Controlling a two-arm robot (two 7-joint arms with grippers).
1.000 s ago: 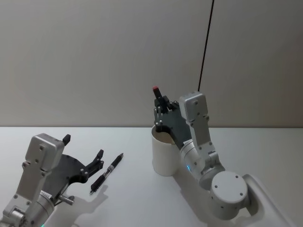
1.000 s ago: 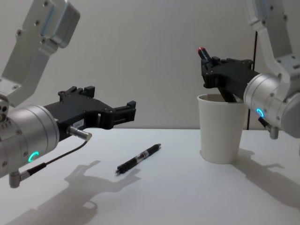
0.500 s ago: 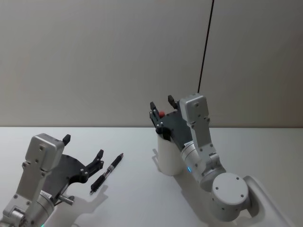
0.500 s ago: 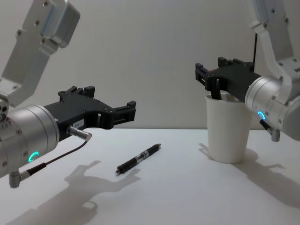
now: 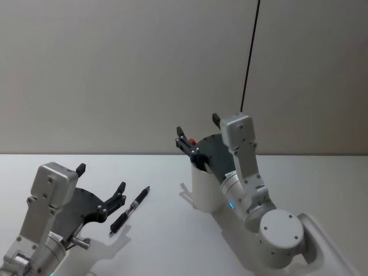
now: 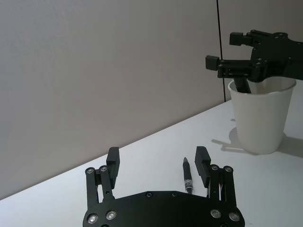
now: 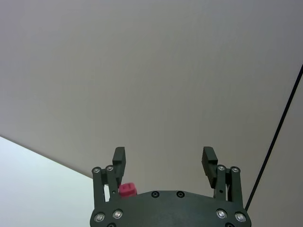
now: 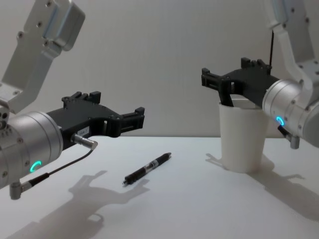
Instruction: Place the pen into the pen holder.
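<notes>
A black pen (image 5: pixel 130 210) (image 8: pixel 147 169) lies on the white table, just ahead of my open left gripper (image 5: pixel 102 192) (image 6: pixel 157 158), beside one of its fingertips and untouched. The pen holder (image 5: pixel 206 187) (image 8: pixel 241 137) (image 6: pixel 260 118), a white paper cup, stands upright to the right. Another pen with a red cap (image 5: pixel 191 141) (image 7: pixel 127 190) leans inside the cup, its top above the rim. My right gripper (image 5: pixel 198 130) (image 8: pixel 224 72) (image 7: pixel 164 156) hovers open just over the cup's rim, and the red cap sits by one of its fingers, free of them.
A thin black cable (image 5: pixel 250 54) hangs down the grey wall behind the cup. Bare table (image 8: pixel 189 199) stretches between the lying pen and the cup. My left arm's body (image 8: pixel 30 139) fills the near left.
My right gripper, shut on the red-capped pen above the cup a second ago, opened and let it drop into the cup. The cup shifted slightly right. The left arm has not moved.
</notes>
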